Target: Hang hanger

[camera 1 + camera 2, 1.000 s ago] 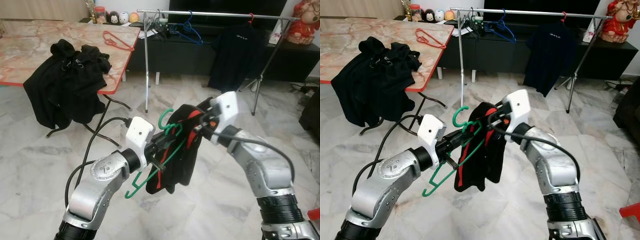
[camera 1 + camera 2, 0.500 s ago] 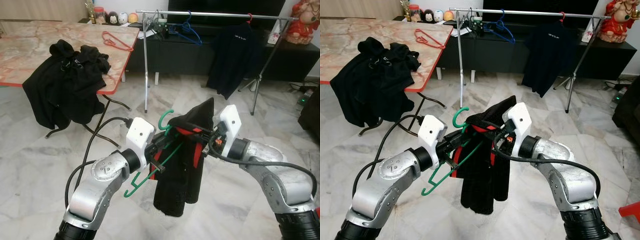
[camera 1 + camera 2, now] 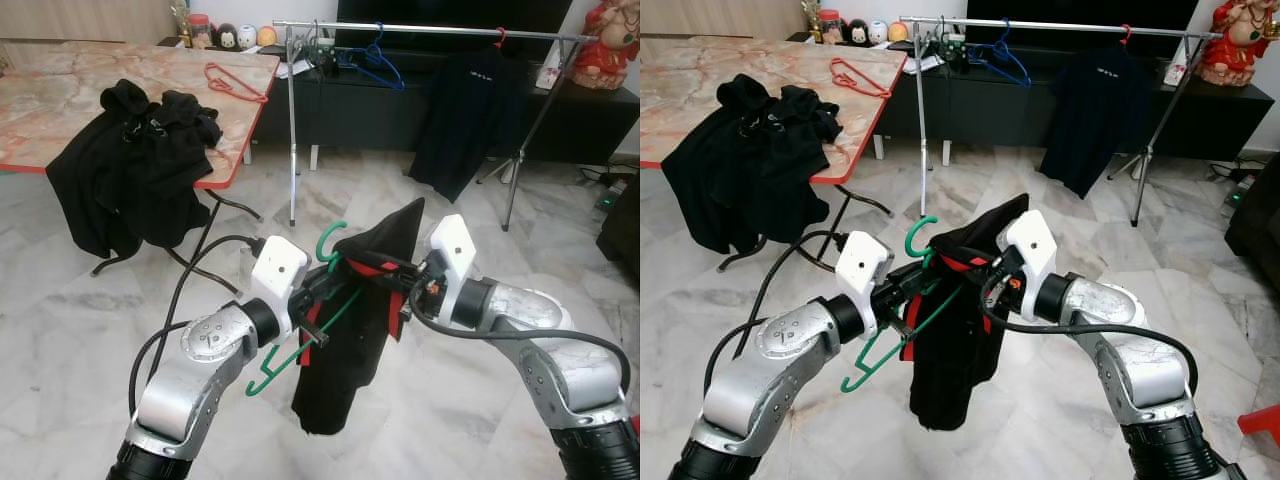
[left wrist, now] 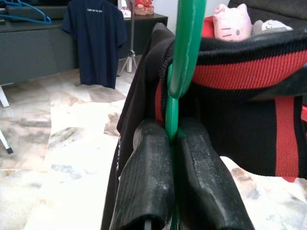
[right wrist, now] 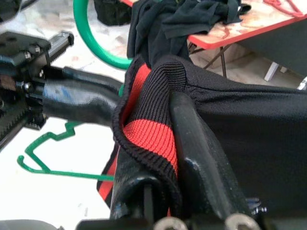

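**Green hanger and black garment held between both grippers above the marble floor**

The left gripper (image 4: 171, 163) holds the thin green plastic hanger (image 3: 300, 345) in the middle of the scene, above the pale marble floor (image 3: 80, 330). Its two black fingers (image 4: 146, 177) are closed tight on the green stem, just under the hook. The hook points up and the lower bar of the hanger slopes down to the near left.

The right gripper (image 5: 165, 158) comes from the right and meets the left gripper at the hanger. Its fingers are pressed together on the ribbed red and black collar of the black garment with red trim (image 3: 345, 350). The garment rises to a point at the collar and hangs down loose beside the hanger, touching it. Whether the hanger is already inside the collar, I cannot tell.

Far behind stands a silver metal clothes rack (image 3: 420, 28). On it hang a dark navy T-shirt (image 3: 465, 120) on the right and a blue wire hanger (image 3: 372, 58) more to the left. On the far left is a folding table with a marble-pattern top and red edge (image 3: 70, 100). A heap of black clothes (image 3: 130, 170) hangs over its near edge, and a red wire hanger (image 3: 235, 82) lies on its far right part.
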Tool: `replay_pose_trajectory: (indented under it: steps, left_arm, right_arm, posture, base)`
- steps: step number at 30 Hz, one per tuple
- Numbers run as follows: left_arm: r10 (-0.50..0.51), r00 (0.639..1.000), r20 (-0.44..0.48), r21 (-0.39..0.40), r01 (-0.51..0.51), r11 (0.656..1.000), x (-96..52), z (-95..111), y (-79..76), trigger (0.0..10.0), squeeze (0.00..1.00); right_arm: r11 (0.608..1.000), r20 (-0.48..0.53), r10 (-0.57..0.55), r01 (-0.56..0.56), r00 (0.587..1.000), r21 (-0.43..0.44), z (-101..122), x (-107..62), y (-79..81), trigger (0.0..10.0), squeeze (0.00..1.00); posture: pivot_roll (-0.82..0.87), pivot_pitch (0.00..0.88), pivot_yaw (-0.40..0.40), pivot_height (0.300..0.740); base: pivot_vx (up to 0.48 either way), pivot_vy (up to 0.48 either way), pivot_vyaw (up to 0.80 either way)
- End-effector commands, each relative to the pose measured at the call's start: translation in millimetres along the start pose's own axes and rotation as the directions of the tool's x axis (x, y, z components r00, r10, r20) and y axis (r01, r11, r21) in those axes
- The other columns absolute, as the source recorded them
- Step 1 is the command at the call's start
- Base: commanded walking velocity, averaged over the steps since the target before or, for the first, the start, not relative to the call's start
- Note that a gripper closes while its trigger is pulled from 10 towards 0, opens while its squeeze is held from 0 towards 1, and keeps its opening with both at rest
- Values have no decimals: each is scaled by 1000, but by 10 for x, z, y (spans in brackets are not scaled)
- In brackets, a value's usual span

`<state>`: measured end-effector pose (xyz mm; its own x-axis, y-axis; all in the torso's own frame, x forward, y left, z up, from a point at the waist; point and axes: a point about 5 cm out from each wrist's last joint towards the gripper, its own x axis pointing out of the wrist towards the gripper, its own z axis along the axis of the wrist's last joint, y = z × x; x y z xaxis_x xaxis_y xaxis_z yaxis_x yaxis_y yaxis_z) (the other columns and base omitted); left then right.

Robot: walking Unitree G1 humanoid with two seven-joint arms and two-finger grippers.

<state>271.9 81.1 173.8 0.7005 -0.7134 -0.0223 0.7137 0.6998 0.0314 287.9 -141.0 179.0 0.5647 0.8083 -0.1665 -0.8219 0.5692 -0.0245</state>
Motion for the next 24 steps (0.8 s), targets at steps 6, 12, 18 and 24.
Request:
replay_pose_trajectory:
  steps: [6, 12, 18, 24]
  left_arm:
    - [1, 997, 79, 37, -4, 999, 5, 148, 28, 10000, 0]
    - [6, 996, 87, 37, -9, 999, 2, 149, 35, 10000, 0]
    - [14, 996, 87, 39, -17, 999, -1, 139, 51, 10000, 0]
    - [23, 996, 84, 43, -26, 999, -16, 132, 76, 10000, 0]
  right_arm:
    - [998, -66, 49, -52, 997, -43, -34, -13, 60, 10000, 1000]
    - [996, -101, 46, -53, 994, -66, -59, -31, 54, 10000, 1000]
    - [992, -139, 58, -73, 989, -100, -62, -65, 63, 10000, 1000]
    - [987, -193, 37, -66, 980, -149, -87, -110, 36, 10000, 1000]
  posture:
    - [3, 0, -85, 716]
    - [0, 3, -86, 716]
    - [0, 3, -86, 716]
    - [-9, 12, -85, 716]
  base:
    - [0, 0, 0]
    - [0, 0, 0]
    - [0, 0, 0]
    - [0, 0, 0]
